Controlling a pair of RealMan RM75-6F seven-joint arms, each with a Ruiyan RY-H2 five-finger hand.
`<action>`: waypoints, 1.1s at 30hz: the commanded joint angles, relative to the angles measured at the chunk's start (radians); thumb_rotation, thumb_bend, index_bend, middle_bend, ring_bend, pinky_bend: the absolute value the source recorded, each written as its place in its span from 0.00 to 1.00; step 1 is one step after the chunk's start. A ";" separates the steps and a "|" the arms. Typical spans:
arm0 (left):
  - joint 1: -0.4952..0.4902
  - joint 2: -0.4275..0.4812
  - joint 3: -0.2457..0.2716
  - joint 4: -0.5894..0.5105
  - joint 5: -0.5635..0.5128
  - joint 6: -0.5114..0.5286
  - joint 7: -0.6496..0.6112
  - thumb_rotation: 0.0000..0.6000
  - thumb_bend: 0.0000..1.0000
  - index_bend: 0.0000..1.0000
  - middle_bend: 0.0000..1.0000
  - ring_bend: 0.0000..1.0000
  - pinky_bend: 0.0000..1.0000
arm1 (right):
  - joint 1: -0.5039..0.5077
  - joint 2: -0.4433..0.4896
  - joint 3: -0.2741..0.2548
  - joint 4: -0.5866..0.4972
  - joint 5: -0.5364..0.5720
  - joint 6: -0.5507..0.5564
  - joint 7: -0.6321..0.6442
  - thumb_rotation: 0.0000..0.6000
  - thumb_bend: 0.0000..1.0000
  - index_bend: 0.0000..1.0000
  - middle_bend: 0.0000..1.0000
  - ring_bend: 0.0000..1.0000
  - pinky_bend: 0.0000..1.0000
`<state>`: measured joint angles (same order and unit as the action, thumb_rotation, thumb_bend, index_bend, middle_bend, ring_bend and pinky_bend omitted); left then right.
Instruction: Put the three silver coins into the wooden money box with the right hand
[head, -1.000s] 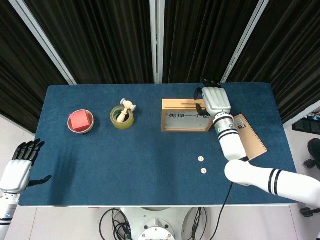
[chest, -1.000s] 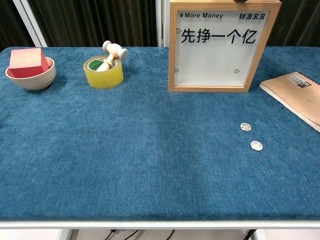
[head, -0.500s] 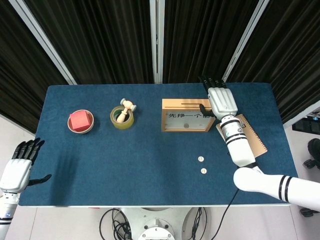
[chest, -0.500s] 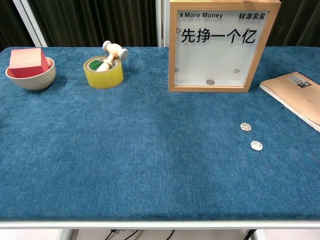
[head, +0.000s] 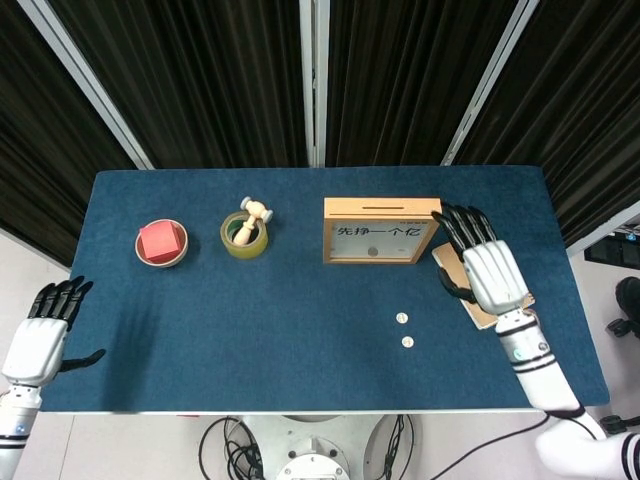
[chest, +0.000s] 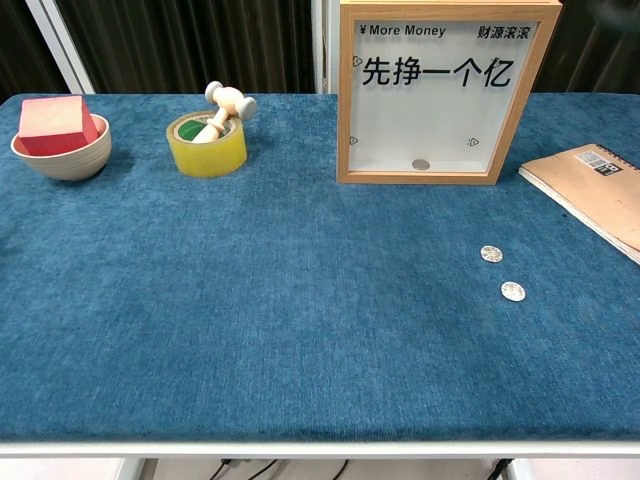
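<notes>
The wooden money box (head: 381, 229) (chest: 440, 92) stands upright at the back of the blue table, with a clear front pane and printed text. One silver coin (chest: 421, 164) (head: 372, 251) lies inside it at the bottom. Two more silver coins lie on the cloth in front: one (head: 401, 319) (chest: 491, 254) nearer the box, the other (head: 407, 342) (chest: 513, 291) closer to the front edge. My right hand (head: 485, 268) hovers to the right of the box over the notebook, fingers spread, holding nothing. My left hand (head: 42, 332) hangs off the table's left edge, fingers apart and empty.
A brown notebook (chest: 596, 191) (head: 518, 299) lies right of the box, partly under my right hand. A yellow tape roll (head: 244, 236) (chest: 207, 144) with a small wooden mallet (chest: 224, 108) in it and a bowl (head: 161, 244) (chest: 60, 157) with a red block sit at the back left.
My right hand has pulled back from above the box's top to the right and toward the front. A coin has appeared inside the box behind the pane.
</notes>
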<state>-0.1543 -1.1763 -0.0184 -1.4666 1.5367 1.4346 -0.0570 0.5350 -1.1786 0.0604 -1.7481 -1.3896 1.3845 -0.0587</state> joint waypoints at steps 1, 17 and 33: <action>-0.002 0.000 0.001 -0.006 0.002 -0.001 0.009 0.92 0.03 0.01 0.00 0.00 0.00 | -0.181 -0.143 -0.162 0.248 -0.162 0.130 0.132 1.00 0.34 0.00 0.00 0.00 0.00; 0.020 -0.004 0.012 0.000 -0.004 0.012 0.007 0.92 0.03 0.01 0.00 0.00 0.00 | -0.217 -0.263 -0.189 0.360 -0.202 -0.012 0.075 1.00 0.34 0.18 0.00 0.00 0.00; 0.023 -0.017 0.011 0.044 -0.008 0.008 -0.038 0.92 0.03 0.01 0.00 0.00 0.00 | -0.175 -0.276 -0.139 0.278 -0.120 -0.192 -0.055 1.00 0.34 0.32 0.00 0.00 0.00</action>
<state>-0.1314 -1.1928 -0.0068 -1.4230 1.5291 1.4425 -0.0943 0.3590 -1.4505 -0.0811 -1.4735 -1.5112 1.1958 -0.1111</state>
